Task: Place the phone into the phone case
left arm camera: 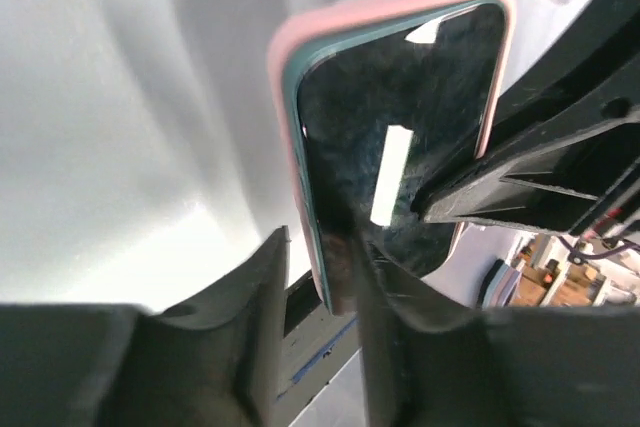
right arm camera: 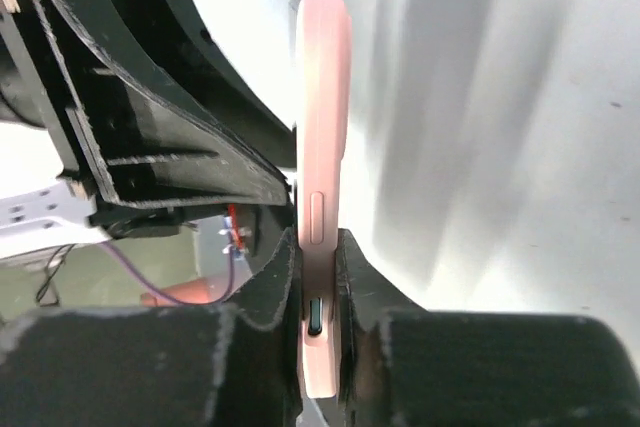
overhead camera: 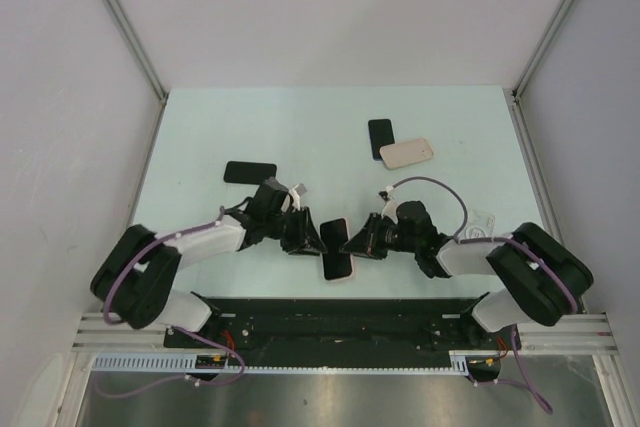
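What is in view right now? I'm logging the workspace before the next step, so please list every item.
phone in pink case: one, black screen with pink rim, between the two grippers near the table's front.
black slabs: two, black, phones or cases, cannot tell which; one flat left of centre, the other back right.
beige case: one, beige, against the back-right slab.
clear plastic piece: one, transparent, beside the right arm.
table: one, pale green.
left gripper: one, black, fingers loosely straddling the cased phone's edge.
right gripper: one, black, clamped on the pink case.
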Motion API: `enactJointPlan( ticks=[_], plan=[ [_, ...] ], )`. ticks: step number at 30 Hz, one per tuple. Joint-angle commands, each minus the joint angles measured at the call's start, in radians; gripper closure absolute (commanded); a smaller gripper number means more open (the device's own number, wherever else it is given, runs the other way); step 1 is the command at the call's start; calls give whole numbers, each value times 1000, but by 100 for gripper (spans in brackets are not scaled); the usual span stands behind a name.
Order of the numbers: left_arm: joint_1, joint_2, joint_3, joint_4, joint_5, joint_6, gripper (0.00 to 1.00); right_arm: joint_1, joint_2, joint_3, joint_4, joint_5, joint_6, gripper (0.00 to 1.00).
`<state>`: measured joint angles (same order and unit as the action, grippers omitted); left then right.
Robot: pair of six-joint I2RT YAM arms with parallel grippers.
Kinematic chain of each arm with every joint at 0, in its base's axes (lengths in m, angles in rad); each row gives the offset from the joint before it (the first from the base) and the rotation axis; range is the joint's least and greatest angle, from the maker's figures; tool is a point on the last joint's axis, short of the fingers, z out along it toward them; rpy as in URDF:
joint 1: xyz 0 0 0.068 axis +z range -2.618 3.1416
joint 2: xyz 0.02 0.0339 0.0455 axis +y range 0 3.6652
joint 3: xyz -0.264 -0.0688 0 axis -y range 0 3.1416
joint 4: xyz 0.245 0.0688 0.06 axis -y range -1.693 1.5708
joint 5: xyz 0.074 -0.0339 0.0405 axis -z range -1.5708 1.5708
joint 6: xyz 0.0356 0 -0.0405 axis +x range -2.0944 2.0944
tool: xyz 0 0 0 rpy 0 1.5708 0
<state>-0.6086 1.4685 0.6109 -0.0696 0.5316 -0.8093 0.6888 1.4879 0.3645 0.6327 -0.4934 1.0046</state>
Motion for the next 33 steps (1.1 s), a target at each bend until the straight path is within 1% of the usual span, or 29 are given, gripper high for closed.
enactJointPlan(
  ticks=[1,3,5,7,8,9,11,13,18,24,31,33],
  plan=[
    [73,-200,75,-87,33,99,56,-40,-148,42,125,-134,0,98],
    [119,-289,92,-110,59,122,47,-58,-188,53,130,-183,9,100],
    [165,-336,99,-113,112,127,44,-70,-245,56,154,-209,23,100],
    [196,-399,95,-82,163,116,41,-83,-282,59,173,-243,49,100],
    [219,-422,81,-59,189,89,41,-86,-313,62,179,-250,55,100],
    [228,-456,72,3,247,70,40,-87,-328,73,176,-269,58,100],
    [236,-484,58,65,290,23,40,-89,-363,76,208,-290,83,100],
    [236,-516,56,137,330,7,41,-89,-377,76,254,-310,126,100],
    [236,-576,32,270,372,-47,44,-84,-382,76,349,-329,215,100],
    [236,-557,-3,356,398,-102,49,-60,-365,76,438,-327,265,100],
    [236,-533,-27,433,413,-136,48,-20,-333,76,482,-317,279,100],
    [236,-527,-25,448,412,-143,50,-9,-324,76,495,-315,281,100]
  ],
)
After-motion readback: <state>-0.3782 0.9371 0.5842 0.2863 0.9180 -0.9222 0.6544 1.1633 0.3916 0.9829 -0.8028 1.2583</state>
